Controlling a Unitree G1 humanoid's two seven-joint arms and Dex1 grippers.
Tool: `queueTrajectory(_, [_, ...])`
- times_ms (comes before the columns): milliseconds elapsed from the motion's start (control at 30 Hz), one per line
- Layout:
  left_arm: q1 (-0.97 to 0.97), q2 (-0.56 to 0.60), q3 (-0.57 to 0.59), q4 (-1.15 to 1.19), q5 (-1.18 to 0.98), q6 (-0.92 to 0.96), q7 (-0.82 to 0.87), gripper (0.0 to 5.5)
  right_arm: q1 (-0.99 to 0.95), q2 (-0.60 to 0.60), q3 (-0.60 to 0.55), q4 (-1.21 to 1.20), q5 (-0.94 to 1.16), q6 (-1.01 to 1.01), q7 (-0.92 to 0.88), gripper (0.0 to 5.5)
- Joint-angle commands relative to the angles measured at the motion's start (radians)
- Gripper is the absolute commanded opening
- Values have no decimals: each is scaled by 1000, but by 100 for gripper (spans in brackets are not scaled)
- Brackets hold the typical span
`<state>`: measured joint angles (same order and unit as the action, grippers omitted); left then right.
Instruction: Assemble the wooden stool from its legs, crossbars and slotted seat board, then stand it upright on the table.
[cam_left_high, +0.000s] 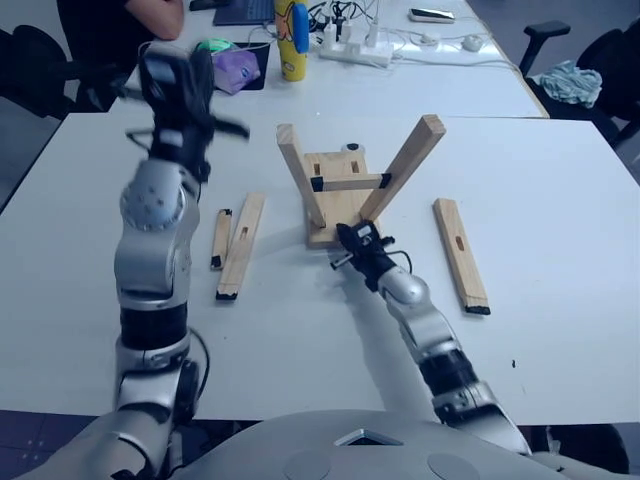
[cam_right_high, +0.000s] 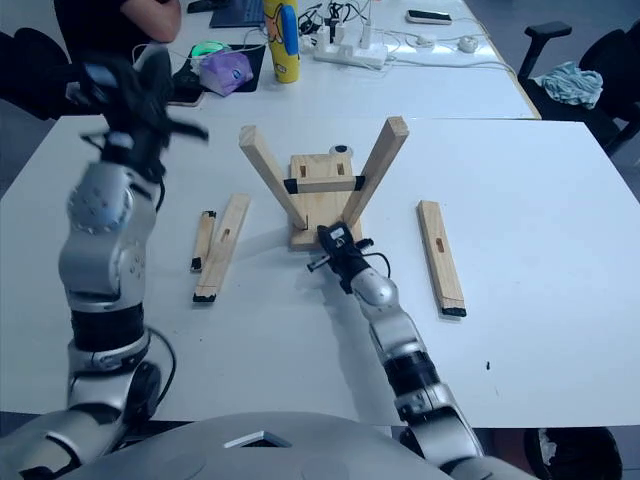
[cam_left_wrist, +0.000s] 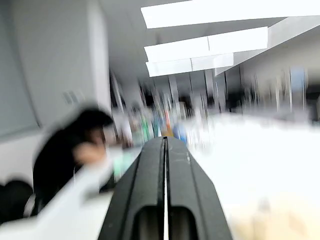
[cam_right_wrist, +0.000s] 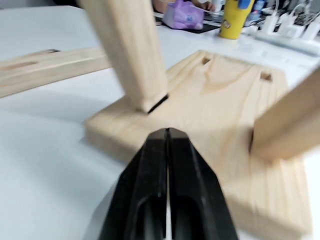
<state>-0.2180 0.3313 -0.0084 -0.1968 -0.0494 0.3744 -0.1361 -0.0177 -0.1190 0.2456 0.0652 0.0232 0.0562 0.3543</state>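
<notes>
The slotted seat board (cam_left_high: 335, 208) lies flat mid-table with two legs (cam_left_high: 300, 172) (cam_left_high: 405, 165) standing slanted in its slots, joined by a crossbar (cam_left_high: 350, 183). My right gripper (cam_left_high: 347, 237) is shut and empty, its tips (cam_right_wrist: 166, 132) just above the board's near edge (cam_right_wrist: 225, 100), close to the foot of the left leg (cam_right_wrist: 130, 50). To the left lie a loose leg (cam_left_high: 241, 245) and a short crossbar (cam_left_high: 220, 238). Another loose leg (cam_left_high: 461, 254) lies to the right. My left gripper (cam_left_high: 172, 70) is raised high over the table's left side, shut (cam_left_wrist: 165, 141), holding nothing.
A second table behind carries a yellow bottle (cam_left_high: 291, 40), a purple toy (cam_left_high: 235, 70), a power strip (cam_left_high: 355, 50) and cables. A seated person is at its far left. Office chairs (cam_left_high: 590, 60) stand at the back right. Bare tabletop (cam_left_high: 300, 340) lies in front.
</notes>
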Motion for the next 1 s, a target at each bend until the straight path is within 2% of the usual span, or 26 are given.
queueTrajectory(33, [214,46,-53,28,54,-36,-56,1,39,-74,-53,-217,93,25,88,0])
queueTrajectory(200, [252,67,-92,-39,55,-25,-147,1,82,-203,-179,-257,80,112,78,0])
queueTrajectory(300, [241,68,-121,-72,34,-20,-215,1,92,-257,-199,-243,81,127,113,0])
queueTrajectory(400, [236,63,-182,-105,-13,-47,-322,1,95,-257,-214,-187,86,91,112,0])
queueTrajectory(500, [246,96,-274,-95,30,-69,-391,1,-10,-225,-205,-54,51,48,68,0])
queueTrajectory(667, [194,115,-329,-32,72,-100,-450,1,-243,-200,-216,220,45,16,61,0])
queueTrajectory(1000, [39,-9,-449,186,197,-168,-406,1,-543,-212,-219,766,104,-219,409,0])
